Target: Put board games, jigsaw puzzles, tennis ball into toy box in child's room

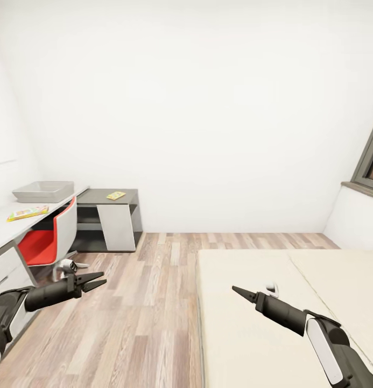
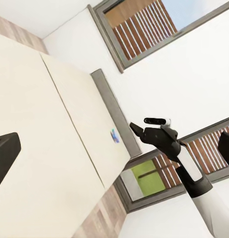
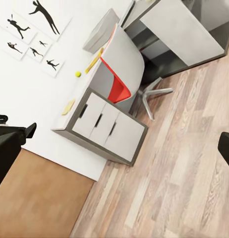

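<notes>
Toy box (image 1: 42,191) distant; left hand (image 1: 96,282) splayed, empty.

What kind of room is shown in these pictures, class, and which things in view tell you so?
Most likely a child's bedroom with a study corner: a wide cream bed on a wood-plank floor, a long light-grey desk with a red and grey chair, and black sports silhouette pictures on the white wall.
</notes>
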`<state>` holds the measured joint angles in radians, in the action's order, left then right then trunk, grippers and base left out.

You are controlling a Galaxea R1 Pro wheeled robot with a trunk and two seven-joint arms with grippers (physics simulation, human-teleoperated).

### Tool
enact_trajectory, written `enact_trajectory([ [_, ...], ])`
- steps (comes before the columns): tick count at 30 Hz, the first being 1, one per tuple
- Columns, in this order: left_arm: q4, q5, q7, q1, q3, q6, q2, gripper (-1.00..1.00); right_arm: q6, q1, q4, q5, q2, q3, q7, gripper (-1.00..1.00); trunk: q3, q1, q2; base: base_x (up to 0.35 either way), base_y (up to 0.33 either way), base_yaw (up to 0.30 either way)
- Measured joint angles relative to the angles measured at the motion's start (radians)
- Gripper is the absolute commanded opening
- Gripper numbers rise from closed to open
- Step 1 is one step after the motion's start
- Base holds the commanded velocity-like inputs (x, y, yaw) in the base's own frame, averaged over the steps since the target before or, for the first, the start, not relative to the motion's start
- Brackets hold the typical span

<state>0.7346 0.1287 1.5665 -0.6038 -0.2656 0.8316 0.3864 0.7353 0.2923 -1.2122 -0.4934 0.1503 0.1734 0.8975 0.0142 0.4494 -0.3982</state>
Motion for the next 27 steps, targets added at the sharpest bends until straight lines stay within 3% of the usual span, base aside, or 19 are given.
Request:
enact_trajectory([
  [27,0.0,0.0,0.0,0.0,0.0,0.0,0.0,1.0,0.001,0.0,0.0,-0.004,0.001,0.001,0.0,1.0,0.0,0.0,0.0,0.0,-0.292,0.0],
])
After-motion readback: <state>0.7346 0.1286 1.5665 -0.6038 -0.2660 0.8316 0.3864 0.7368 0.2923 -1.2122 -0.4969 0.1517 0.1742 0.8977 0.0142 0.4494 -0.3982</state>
